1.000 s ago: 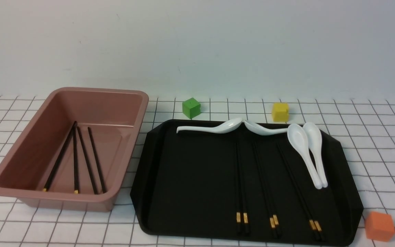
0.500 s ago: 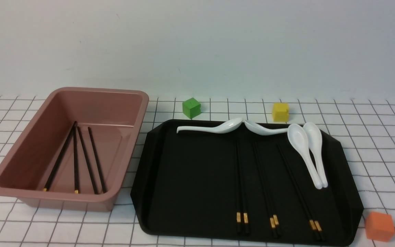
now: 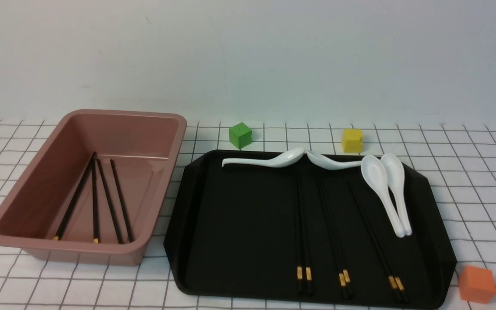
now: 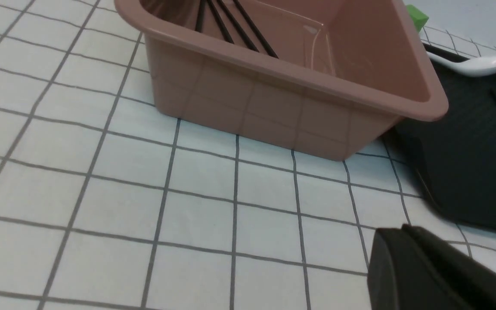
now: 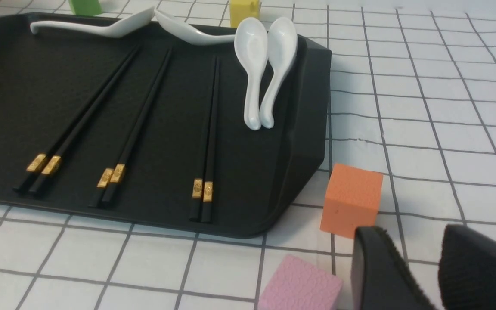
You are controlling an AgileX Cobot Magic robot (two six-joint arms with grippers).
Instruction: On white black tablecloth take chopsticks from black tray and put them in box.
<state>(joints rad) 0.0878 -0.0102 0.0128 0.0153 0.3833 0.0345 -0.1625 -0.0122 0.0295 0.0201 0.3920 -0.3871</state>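
Left gripper point(image 4: 399, 231) is closed with nothing visible in its tips, and right gripper point(image 5: 411, 232) is parted and unladen, both cut off by the wrist views' edges. Four chopsticks point(image 3: 110, 200) lie in the box point(image 3: 175, 146), near ends partly hidden by its rim; three gold-banded pairs point(image 3: 303, 241) blend into the tray point(image 3: 239, 224), spoons point(image 3: 377, 176) crowding their far ends.

Front view looks down forward; both wrist views closer, sharing tray point(image 3: 248, 224).
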